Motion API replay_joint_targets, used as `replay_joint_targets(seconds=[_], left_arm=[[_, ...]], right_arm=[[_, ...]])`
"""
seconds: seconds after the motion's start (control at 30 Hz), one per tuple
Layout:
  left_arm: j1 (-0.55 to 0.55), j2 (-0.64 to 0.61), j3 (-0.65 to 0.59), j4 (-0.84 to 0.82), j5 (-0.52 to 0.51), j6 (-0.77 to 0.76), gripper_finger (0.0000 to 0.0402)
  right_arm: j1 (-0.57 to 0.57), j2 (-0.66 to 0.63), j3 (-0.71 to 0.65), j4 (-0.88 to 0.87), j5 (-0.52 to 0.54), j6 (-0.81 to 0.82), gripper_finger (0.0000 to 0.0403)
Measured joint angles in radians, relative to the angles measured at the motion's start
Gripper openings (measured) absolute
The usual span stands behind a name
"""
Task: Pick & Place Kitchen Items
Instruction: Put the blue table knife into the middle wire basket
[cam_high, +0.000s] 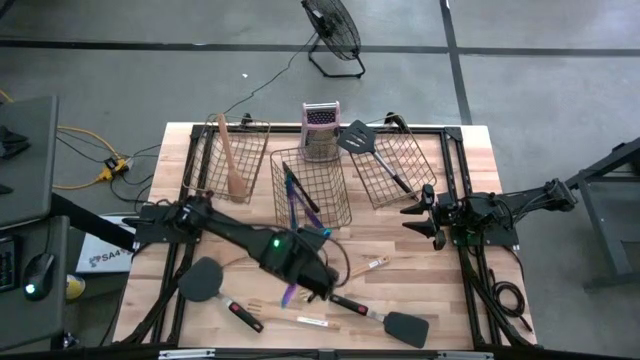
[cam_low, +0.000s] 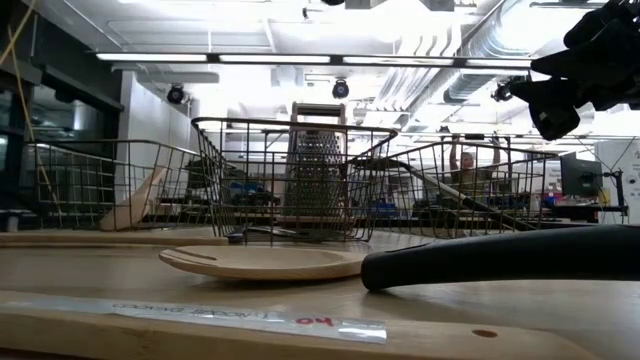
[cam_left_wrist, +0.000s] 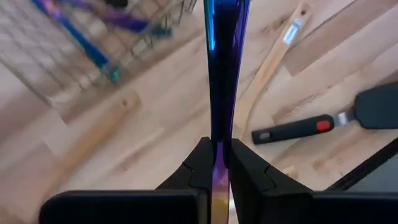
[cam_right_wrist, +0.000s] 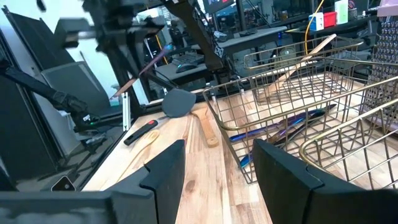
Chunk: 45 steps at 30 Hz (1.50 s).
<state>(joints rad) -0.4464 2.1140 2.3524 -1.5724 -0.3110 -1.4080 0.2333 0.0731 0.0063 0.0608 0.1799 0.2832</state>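
Cutlery (cam_left_wrist: 219, 81), a slim purple-blue piece with an oily metallic sheen, is clenched edge-on in the left pincer (cam_left_wrist: 218, 163) well above the wooden worktop (cam_high: 420, 265), near the middle wire basket (cam_high: 335, 212) that already holds similar pieces. Carrying it well likely means keeping it lengthwise with the basket, lifting it clear of the rim and releasing low so the smooth metal does not bounce out. The right pincer (cam_right_wrist: 214, 163) waits released beside the right-hand basket (cam_high: 415, 165). Two black spatulas (cam_high: 200, 280) with red-marked handles and pale wooden utensils (cam_high: 368, 266) lie flat on the boards; a steel grater (cam_high: 319, 130) stands behind.
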Motion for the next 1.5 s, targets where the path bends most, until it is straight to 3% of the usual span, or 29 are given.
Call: replay_joint_targets(seconds=[0.67,1.13,1.5], left_arm=[[0.225,-0.116,0.004,0.001,-0.17,0.783,0.0025],[0.301,-0.115,0.004,0.056,-0.325,1.21,0.0025],[0.422,-0.113,-0.072,0.176,-0.288,1.541,0.0025]], right_arm=[[0.0,0.0,0.0,0.0,0.0,0.0,0.018],[0.0,0.0,0.0,0.0,0.0,0.0,0.018],[0.0,0.0,0.0,0.001,0.0,0.0,0.018]])
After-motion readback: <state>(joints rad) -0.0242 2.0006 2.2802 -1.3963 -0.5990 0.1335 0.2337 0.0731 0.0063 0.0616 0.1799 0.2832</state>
